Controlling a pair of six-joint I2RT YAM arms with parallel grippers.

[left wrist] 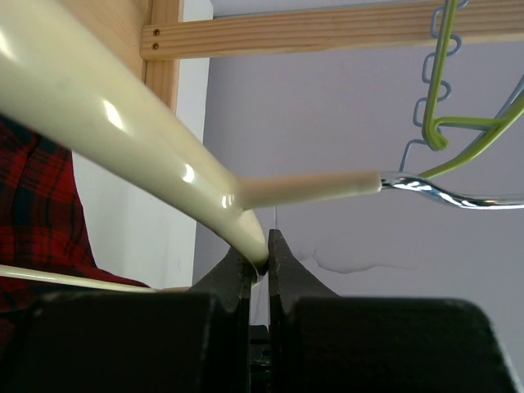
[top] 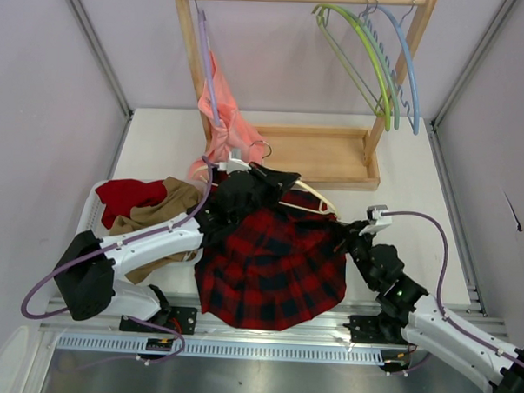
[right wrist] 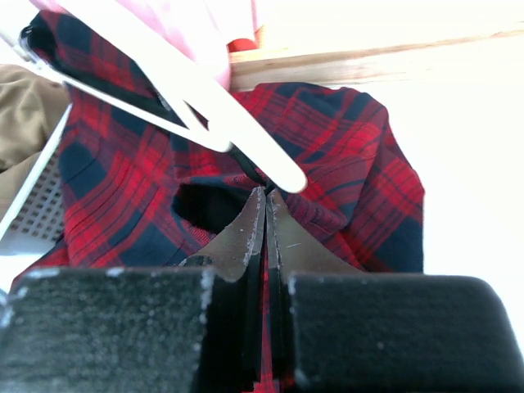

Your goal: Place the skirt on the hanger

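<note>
The red and black plaid skirt [top: 272,267] lies spread on the table between the arms. The cream hanger [top: 312,199] lies across its far edge. My left gripper [top: 267,181] is shut on the hanger near its neck; in the left wrist view the thick cream arm [left wrist: 123,115] runs into the closed jaws [left wrist: 260,260] and the metal hook [left wrist: 442,194] points right. My right gripper [top: 347,239] is shut on the skirt's right edge. In the right wrist view red plaid cloth [right wrist: 344,147] sits between the closed jaws [right wrist: 266,196], just below the hanger's arm tip [right wrist: 205,94].
A wooden rack [top: 316,155] stands at the back with green and blue hangers [top: 385,67] at its right. A lilac hanger with a salmon-pink garment [top: 222,116] hangs at its left. A tan-brown cloth [top: 168,205] and a red cloth [top: 127,195] lie at the left.
</note>
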